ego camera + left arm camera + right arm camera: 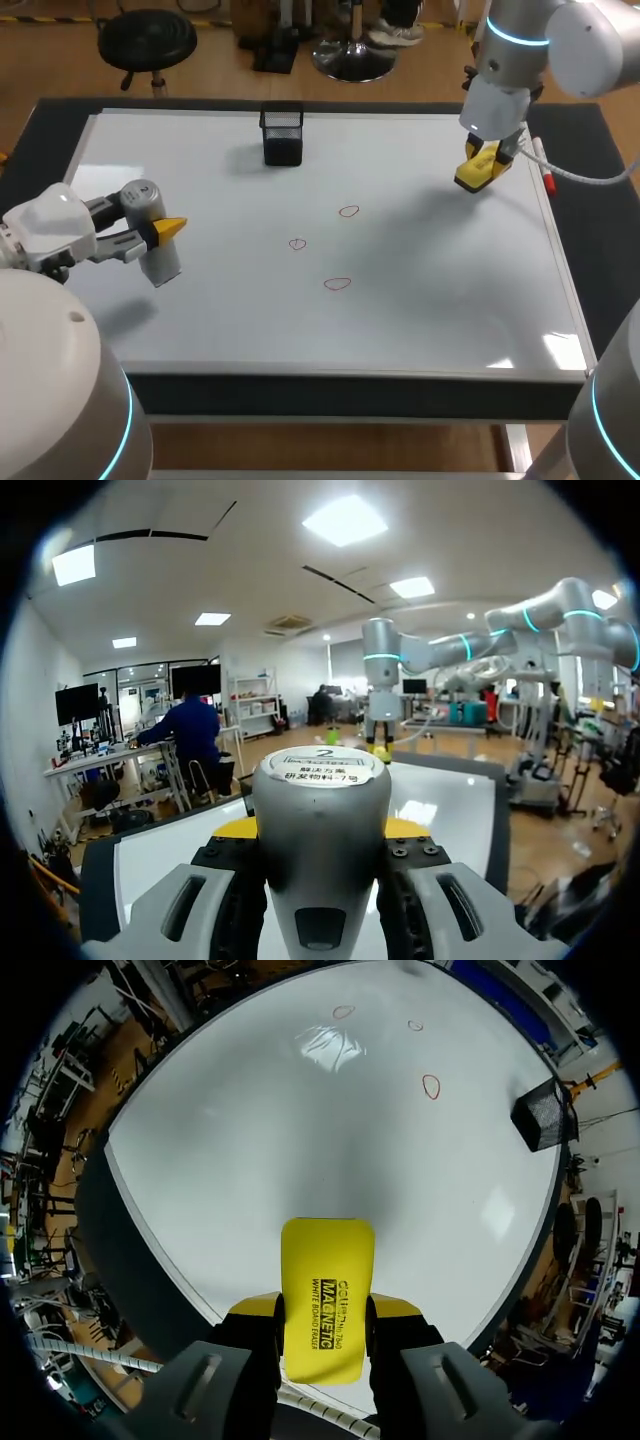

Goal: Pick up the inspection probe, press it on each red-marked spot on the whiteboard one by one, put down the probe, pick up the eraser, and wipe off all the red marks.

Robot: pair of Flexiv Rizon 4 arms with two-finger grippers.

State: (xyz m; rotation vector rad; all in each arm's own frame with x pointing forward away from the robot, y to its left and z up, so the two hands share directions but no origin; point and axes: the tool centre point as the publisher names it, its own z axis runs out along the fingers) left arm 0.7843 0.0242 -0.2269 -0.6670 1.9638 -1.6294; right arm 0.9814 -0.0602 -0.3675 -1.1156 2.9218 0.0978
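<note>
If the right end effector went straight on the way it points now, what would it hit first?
Probably the bare whiteboard: the right end effector points down at it, so the yellow eraser it grips would touch first, well short of the red marks.

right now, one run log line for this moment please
left fingers: shut on inspection probe, left side of whiteboard | right fingers: shut on eraser, board's far right | red marks: three, mid-board, unwiped

Bright light from overhead glares off the whiteboard, and shadows fall soft.
</note>
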